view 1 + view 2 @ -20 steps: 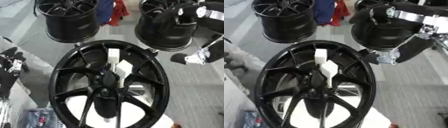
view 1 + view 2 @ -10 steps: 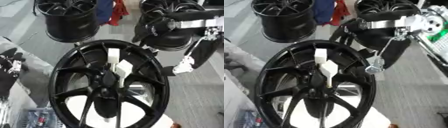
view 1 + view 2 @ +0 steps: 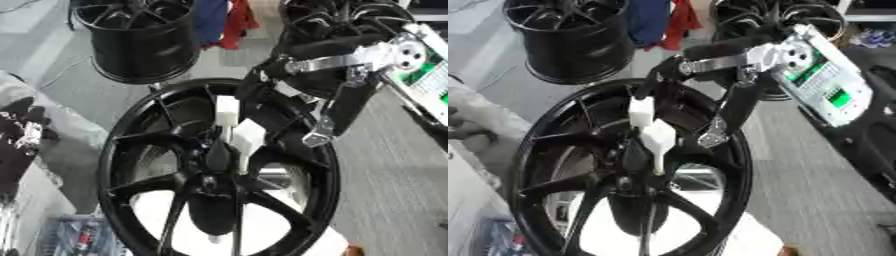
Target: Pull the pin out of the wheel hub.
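Left eye view: the white pin (image 3: 229, 125) is seen standing in the centre of the black wheel hub (image 3: 214, 172), and the right hand (image 3: 262, 95) is placed just beside its top, presumably for grasping, though its finger state cannot be told.

We see a grey floor (image 3: 394, 165) carrying everything here. Standing on it at the far side are two black wheel rims, one at the far left (image 3: 140, 40) and one at the far right (image 3: 341, 30), well apart, with blue and red cloth (image 3: 223, 20) between them. Nearest us, the large black wheel hub (image 3: 214, 170) rests over a white surface (image 3: 262, 220) that shows through its spokes.
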`<state>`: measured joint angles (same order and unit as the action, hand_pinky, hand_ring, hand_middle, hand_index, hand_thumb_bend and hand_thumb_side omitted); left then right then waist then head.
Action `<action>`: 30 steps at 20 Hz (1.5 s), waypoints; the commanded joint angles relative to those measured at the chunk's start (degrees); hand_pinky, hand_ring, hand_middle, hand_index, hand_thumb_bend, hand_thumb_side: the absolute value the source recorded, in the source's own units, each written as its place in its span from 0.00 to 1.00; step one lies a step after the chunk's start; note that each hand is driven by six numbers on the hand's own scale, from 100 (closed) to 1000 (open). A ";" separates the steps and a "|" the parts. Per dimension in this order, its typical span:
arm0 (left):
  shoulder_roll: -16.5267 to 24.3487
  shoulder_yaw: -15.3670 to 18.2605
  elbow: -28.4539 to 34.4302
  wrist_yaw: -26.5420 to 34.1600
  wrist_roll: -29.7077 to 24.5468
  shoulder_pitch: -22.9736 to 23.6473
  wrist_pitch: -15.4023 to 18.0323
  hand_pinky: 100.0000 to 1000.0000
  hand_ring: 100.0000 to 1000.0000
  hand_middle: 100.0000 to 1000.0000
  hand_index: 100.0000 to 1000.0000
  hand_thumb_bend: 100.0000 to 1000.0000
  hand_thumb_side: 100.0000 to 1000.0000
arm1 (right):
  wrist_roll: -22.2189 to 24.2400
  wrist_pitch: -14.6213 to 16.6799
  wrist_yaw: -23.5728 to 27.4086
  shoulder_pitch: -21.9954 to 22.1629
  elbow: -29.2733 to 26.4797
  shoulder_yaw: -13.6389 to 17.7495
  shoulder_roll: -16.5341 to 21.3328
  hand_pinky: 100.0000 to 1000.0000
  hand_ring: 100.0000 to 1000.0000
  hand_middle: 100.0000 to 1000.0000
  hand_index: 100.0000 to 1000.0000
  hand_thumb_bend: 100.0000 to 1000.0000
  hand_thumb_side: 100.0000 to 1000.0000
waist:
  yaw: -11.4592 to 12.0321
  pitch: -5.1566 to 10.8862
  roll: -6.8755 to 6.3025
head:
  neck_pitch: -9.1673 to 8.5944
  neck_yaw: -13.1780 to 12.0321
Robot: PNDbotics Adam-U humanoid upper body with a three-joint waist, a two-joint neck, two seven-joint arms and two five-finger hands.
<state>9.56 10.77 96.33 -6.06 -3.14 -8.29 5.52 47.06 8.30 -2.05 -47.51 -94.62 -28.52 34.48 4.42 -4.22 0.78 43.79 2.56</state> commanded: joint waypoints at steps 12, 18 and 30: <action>0.72 -0.16 0.94 0.34 -0.37 -0.72 0.13 0.54 0.64 0.64 0.82 0.13 0.52 | 0.64 3.43 -4.85 -1.60 6.83 -0.88 -3.24 0.74 0.79 0.84 0.90 0.35 0.08 | 0.37 0.37 -0.18 | -0.08 0.25; 0.68 -0.18 0.95 0.37 -0.42 -0.74 0.13 0.54 0.64 0.64 0.82 0.13 0.52 | 0.87 4.05 -5.96 -1.65 7.90 -1.17 -3.83 0.75 0.80 0.83 0.90 0.34 0.08 | 0.39 0.32 -0.22 | 0.08 0.22; 0.74 -0.22 1.00 0.42 -0.44 -0.92 0.13 0.55 0.64 0.64 0.82 0.13 0.52 | 0.10 5.55 -9.72 -1.57 10.63 -1.41 -4.96 0.75 0.79 0.81 0.89 0.23 0.18 | 0.72 0.30 -0.13 | 0.01 0.23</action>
<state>9.52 10.72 96.33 -6.04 -3.44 -8.35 5.52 47.29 13.53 -11.16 -47.91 -84.03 -30.39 28.96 5.08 -4.46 0.79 43.79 2.75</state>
